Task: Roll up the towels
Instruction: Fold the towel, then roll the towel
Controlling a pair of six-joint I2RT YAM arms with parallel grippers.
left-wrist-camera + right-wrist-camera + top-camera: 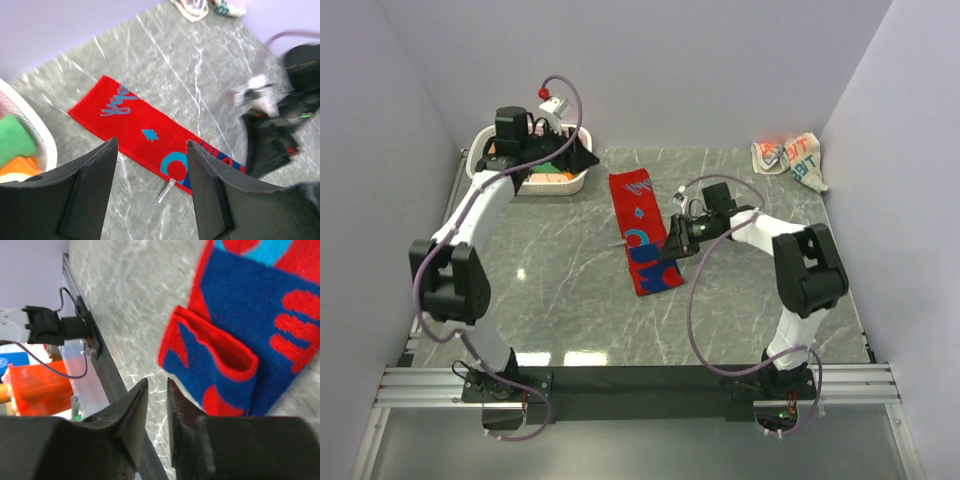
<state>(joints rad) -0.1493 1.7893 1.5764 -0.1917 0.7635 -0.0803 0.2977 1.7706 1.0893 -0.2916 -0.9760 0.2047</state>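
Mid-table, red towel (pixel 643 233) lies flat, near corner folded; right hand (pixel 672 247) nearly closed, empty.

Top view overhead, behind arms; wrist views close, oblique; all share red towel (pixel 642 233).

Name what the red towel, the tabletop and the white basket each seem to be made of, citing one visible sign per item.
Red towel: woven cloth, probably terry; matte, and its near end folds softly.
Tabletop: grey with white veins like marble, possibly a printed laminate; it shows a faint sheen.
White basket: probably moulded plastic, given its smooth rounded rim.
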